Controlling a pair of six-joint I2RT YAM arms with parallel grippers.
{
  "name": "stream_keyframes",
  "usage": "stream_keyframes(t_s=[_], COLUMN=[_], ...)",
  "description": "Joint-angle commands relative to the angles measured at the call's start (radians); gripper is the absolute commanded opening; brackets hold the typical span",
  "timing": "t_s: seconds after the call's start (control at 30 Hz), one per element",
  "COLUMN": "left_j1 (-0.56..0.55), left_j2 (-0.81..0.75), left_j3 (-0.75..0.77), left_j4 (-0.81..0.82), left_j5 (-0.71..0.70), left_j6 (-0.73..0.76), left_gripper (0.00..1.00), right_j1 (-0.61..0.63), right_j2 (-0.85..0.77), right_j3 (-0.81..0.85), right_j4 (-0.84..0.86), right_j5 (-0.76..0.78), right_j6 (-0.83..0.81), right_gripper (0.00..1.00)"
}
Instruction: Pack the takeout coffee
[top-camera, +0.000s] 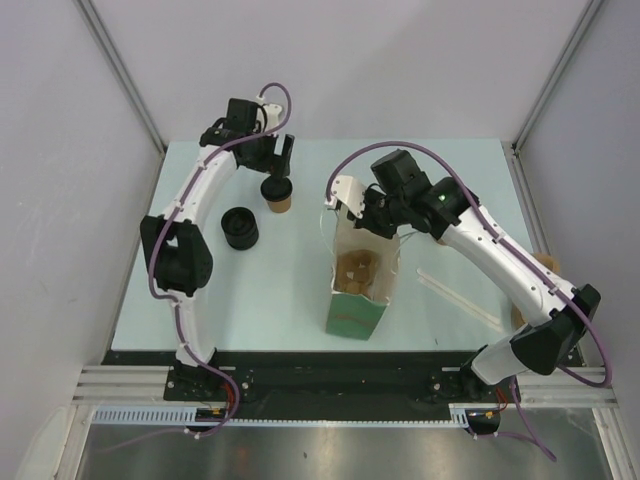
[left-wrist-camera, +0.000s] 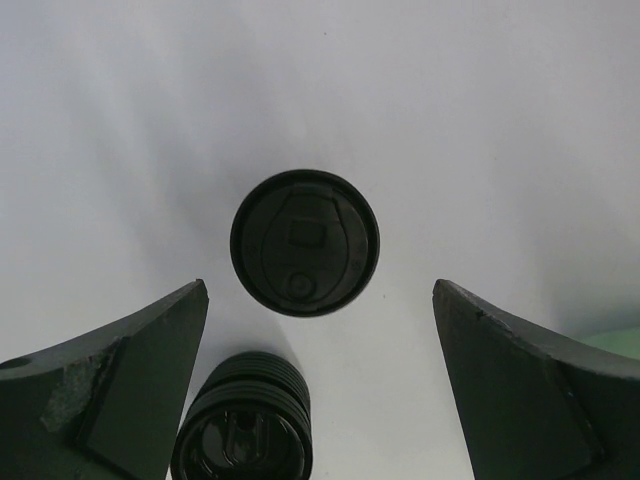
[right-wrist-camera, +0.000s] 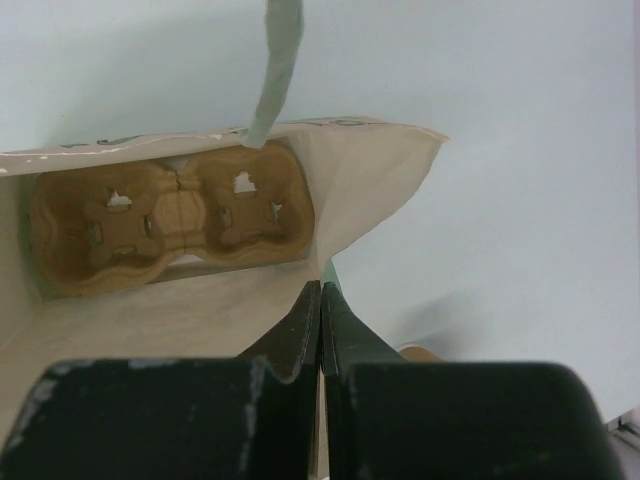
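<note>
Here the left gripper (top-camera: 276, 162) hangs spread wide above the takeout coffee (left-wrist-camera: 305, 242). The cup stands upright on the table (top-camera: 250, 290) at the far left-centre, just right of and beyond the stack of lids (top-camera: 240, 227), and nothing touches it.

The step in hand looks like the pick-up. To do it well, I judge the fingers should come straight down and straddle the paper wall below the lid, with the cup centred between them. In the left wrist view the lid stack shows just beside the finger on the left of that view, so the descent needs care not to clip it. A gentle squeeze suits a thin cup.

To the right, the paper bag (top-camera: 352, 310) stands open with a cup carrier (right-wrist-camera: 170, 215) lying at its bottom. The right gripper (right-wrist-camera: 320, 300), fingers pressed together, pinches the bag's far rim — holding it steady would leave the mouth wide for the cup.

Much of the cup's tan wall is covered by its own lid from above, and whether it is full cannot be told. The bag's walls hide part of the carrier in the top view. At the far right, something tan behind the right arm is mostly covered — I cannot name it.
</note>
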Motion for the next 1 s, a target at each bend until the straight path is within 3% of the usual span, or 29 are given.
stream_keyframes(t_s=[0.0, 0.33, 0.97], left_j1=[0.026, 0.045, 0.055], left_j2=[0.063, 0.14, 0.219], left_j3=[0.119, 0.134, 0.142], left_j4=[-0.061, -0.098, -0.06], left_j5=[0.032, 0.116, 0.115], left_j6=[0.056, 0.056, 0.053], left_gripper=[1.0, 1.0, 0.99], right_j1=[-0.008, -0.011, -0.017], right_j2=[0.013, 0.029, 0.047], right_j3=[0.058, 0.079, 0.1], right_j4=[-0.021, -0.021, -0.046], right_j5=[-0.028, -0.029, -0.022], right_j6=[0.038, 0.044, 0.047], right_gripper=[0.0, 0.0, 0.0])
